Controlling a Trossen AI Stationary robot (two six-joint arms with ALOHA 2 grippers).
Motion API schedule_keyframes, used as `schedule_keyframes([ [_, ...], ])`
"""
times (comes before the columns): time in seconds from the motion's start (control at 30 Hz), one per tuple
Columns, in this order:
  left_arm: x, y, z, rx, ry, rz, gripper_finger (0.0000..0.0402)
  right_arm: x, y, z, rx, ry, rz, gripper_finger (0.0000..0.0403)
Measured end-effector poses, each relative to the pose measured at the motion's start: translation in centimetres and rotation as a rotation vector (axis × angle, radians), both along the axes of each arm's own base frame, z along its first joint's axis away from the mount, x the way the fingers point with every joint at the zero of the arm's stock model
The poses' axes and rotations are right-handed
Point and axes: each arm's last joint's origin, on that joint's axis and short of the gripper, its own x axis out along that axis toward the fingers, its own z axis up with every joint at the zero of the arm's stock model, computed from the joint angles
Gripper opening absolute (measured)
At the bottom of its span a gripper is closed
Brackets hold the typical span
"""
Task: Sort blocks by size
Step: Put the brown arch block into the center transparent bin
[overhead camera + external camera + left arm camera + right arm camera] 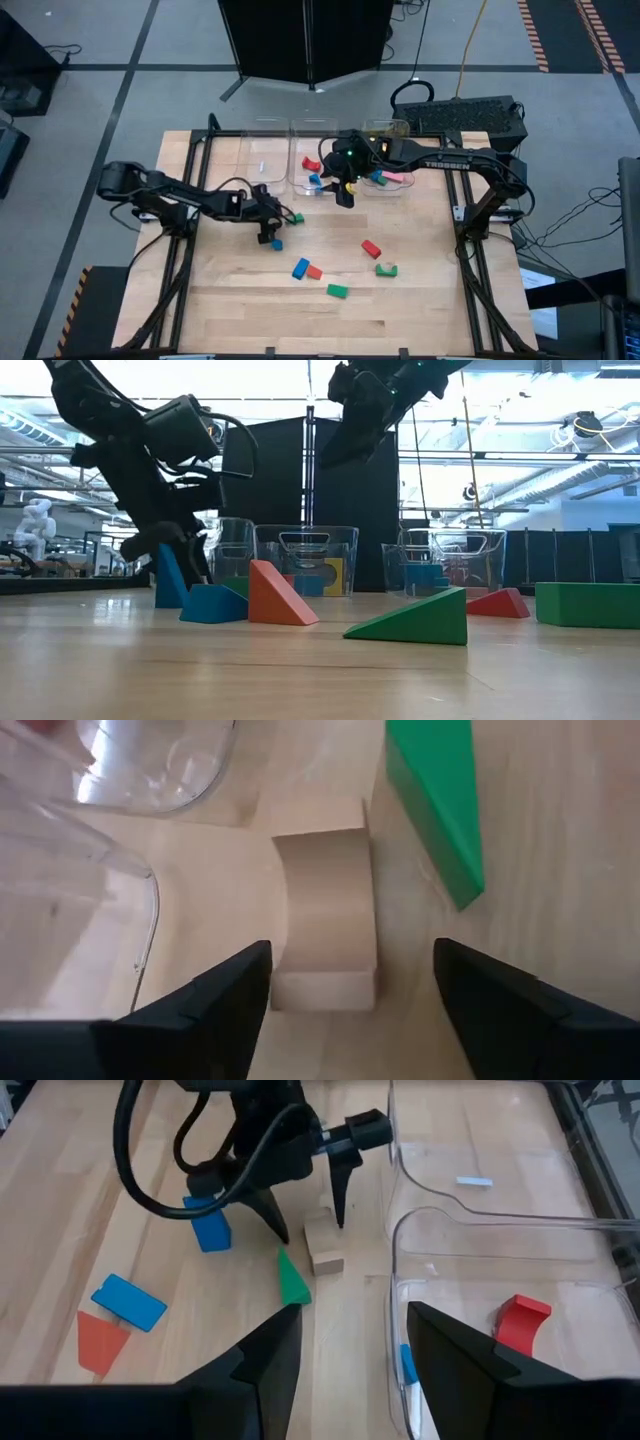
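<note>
A pale wooden arched block (325, 910) lies on the table just in front of the clear bins. My left gripper (350, 990) is open and points steeply down, one finger on each side of the block, with a gap to each. The right wrist view shows the same left gripper (305, 1220) over the wooden block (322, 1245), with a green wedge (292, 1280) and a blue block (208, 1228) beside it. My right gripper (345, 1350) hangs open and empty in the air over the near edge of the middle bin (315, 160).
Three clear bins (265, 155) stand in a row at the far side; one holds a red arch (522, 1320). Loose blocks lie mid-table: blue (300, 268), orange-red (314, 272), green (337, 291), red (371, 248). A bin wall (140, 910) stands close beside my left gripper.
</note>
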Motion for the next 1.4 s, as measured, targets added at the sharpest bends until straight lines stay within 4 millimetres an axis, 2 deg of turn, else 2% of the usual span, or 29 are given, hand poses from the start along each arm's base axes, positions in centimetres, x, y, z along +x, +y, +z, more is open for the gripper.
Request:
schedule_keyframes([
  [0.33,0.1,0.0,-0.2,-0.043,-0.012,0.043,0.0178,0.0,0.1,0.0,-0.001,0.004,0.005,0.0169],
  [0.5,0.1,0.1,-0.1,-0.070,-0.027,0.101,0.0138,-0.5,0.3,-0.6,0.016,0.075,0.007,0.0169],
  [0.73,0.1,-0.5,1.5,-0.074,-0.090,0.092,0.0139,-1.6,1.9,-5.7,0.057,0.205,0.030,0.0169],
  [0.87,0.6,-0.9,3.1,-0.071,-0.156,0.063,0.0139,-2.3,3.0,-8.7,0.082,0.218,0.029,0.0169],
  [1.0,1.1,-1.4,4.4,-0.074,-0.200,0.038,0.0139,-2.7,4.3,-10.6,0.067,0.190,0.070,0.0169],
  [1.2,2.1,-1.9,5.9,-0.129,-0.237,-0.011,0.0139,-3.2,6.8,-11.9,-0.089,0.215,0.176,0.0169],
  [1.4,3.2,-2.2,7.6,-0.260,-0.310,-0.034,0.0139,-2.4,9.8,-11.3,-0.346,0.144,0.218,0.0169],
])
